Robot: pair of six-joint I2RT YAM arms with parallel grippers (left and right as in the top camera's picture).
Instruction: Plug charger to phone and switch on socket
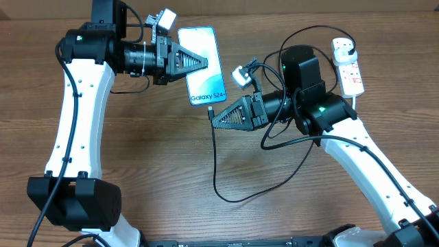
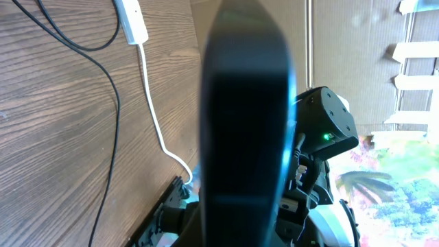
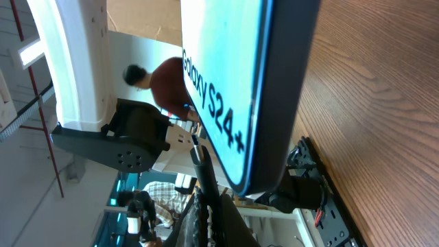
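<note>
The phone point(image 1: 206, 86), with a light blue screen and dark text at its bottom edge, is held up off the table by my left gripper point(image 1: 204, 62), which is shut on its left side. In the left wrist view its dark edge point(image 2: 247, 137) fills the middle. My right gripper point(image 1: 212, 118) is shut on the connector end of the charger point(image 1: 215, 171), just below the phone's bottom edge. In the right wrist view the connector tip point(image 3: 199, 154) sits close beside the phone's bottom corner point(image 3: 226, 103); I cannot tell if they touch. The socket point(image 1: 350, 68) lies at the far right.
The black cable loops across the table in front of the right arm and arcs back toward the power strip. The strip's thick white cord point(image 2: 147, 89) runs along the wood table point(image 1: 137, 151). The right arm point(image 2: 322, 130) stands close to the right of the phone.
</note>
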